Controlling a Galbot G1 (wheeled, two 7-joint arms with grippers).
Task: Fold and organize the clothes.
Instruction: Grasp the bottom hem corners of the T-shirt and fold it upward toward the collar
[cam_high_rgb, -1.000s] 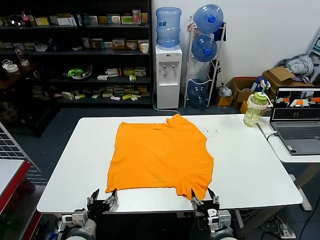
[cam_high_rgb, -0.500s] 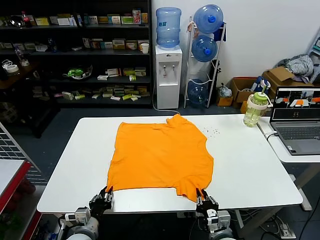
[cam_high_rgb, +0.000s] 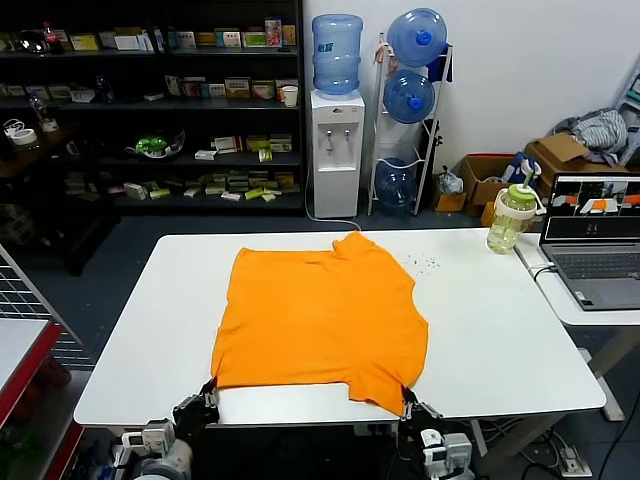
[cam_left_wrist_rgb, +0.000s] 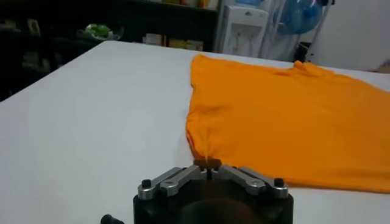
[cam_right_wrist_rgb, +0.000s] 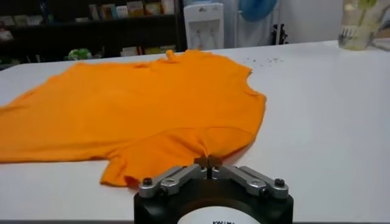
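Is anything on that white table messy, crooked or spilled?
A scatter of small dark specks lies on the white table just beside the orange T-shirt, like crumbs or debris. The shirt lies slightly askew, its near edge uneven where the left gripper and right gripper pinch it.

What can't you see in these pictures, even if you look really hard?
- Underside of the orange T-shirt: it lies flat on the white table in every view, so any print underneath is hidden.
- Left claw and right claw: the head view's bottom edge cuts off their arms.
- Laptop: the head view's right edge cuts it off, and its screen is too small to read.
- Shelf boxes: labels too small to read.
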